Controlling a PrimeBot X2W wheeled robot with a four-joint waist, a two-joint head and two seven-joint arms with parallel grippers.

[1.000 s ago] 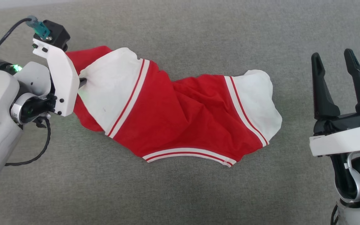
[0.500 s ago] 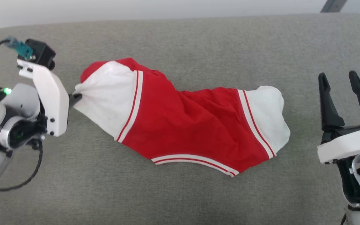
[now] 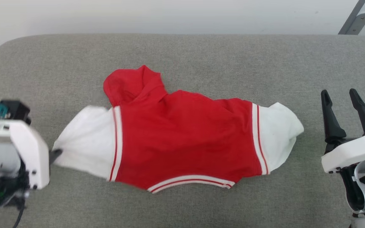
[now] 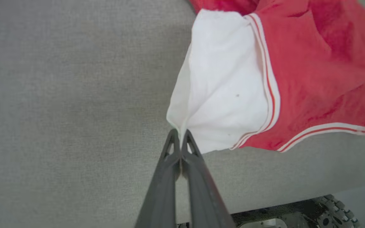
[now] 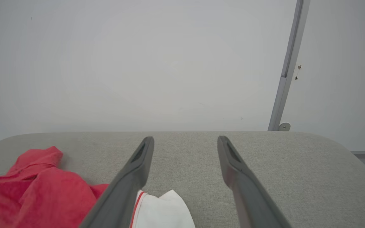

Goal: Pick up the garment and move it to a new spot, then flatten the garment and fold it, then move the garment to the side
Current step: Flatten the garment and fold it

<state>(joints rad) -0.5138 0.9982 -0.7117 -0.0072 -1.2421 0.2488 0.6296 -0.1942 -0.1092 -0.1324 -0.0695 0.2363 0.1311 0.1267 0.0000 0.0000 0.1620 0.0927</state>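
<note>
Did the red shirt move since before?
Yes. The left gripper, shut on the garment at its white sleeve, has dragged that end left and nearer the robot, away from the far edge of the grey table; the camera shifted too.

Left end effector pinching garment, grey cushion

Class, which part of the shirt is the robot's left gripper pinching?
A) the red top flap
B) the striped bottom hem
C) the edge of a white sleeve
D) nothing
C: the left gripper is shut on the edge of the shirt's white sleeve, bunched to a point there.
</note>
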